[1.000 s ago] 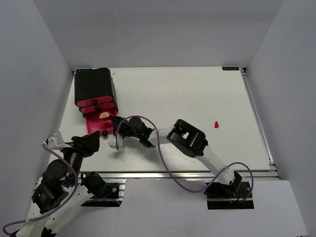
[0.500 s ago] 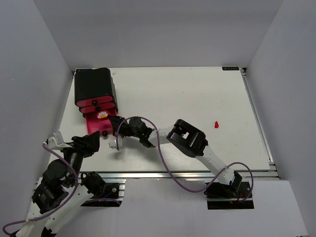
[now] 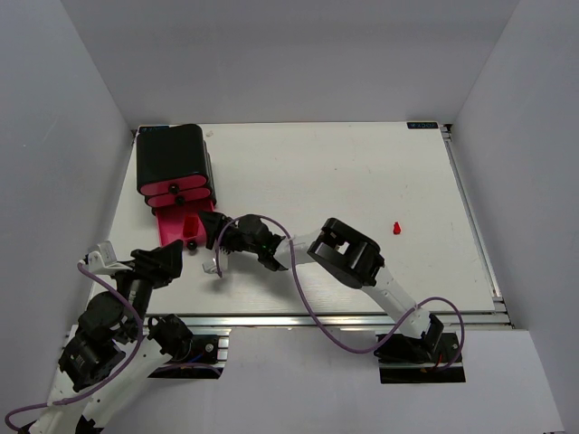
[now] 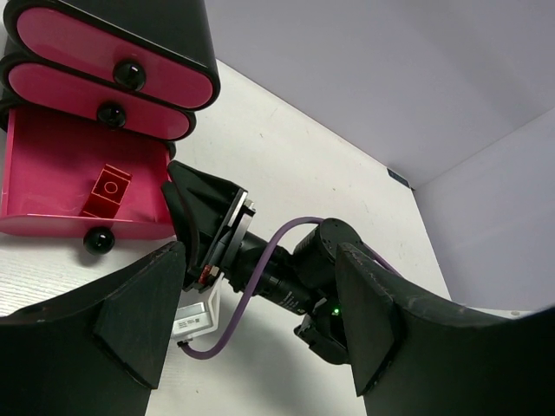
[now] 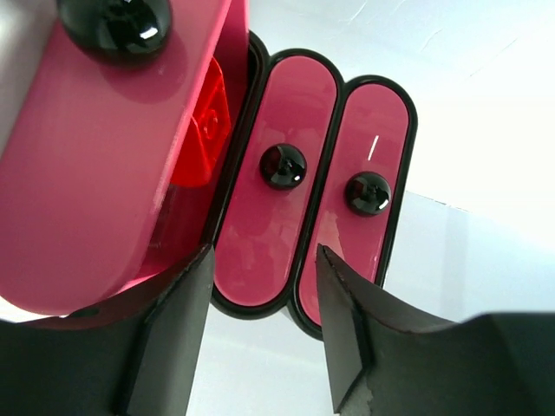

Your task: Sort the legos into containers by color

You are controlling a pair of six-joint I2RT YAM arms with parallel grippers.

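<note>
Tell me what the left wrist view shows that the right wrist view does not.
Only the left wrist view: the left gripper, open and empty, the right arm reaching beside the bottom drawer, and its purple cable.
Both: the right gripper, open and empty, close in front of the drawer fronts.
Both: the bottom drawer pulled out with a red brick in it, and the two upper drawers shut, each with a black knob.
</note>
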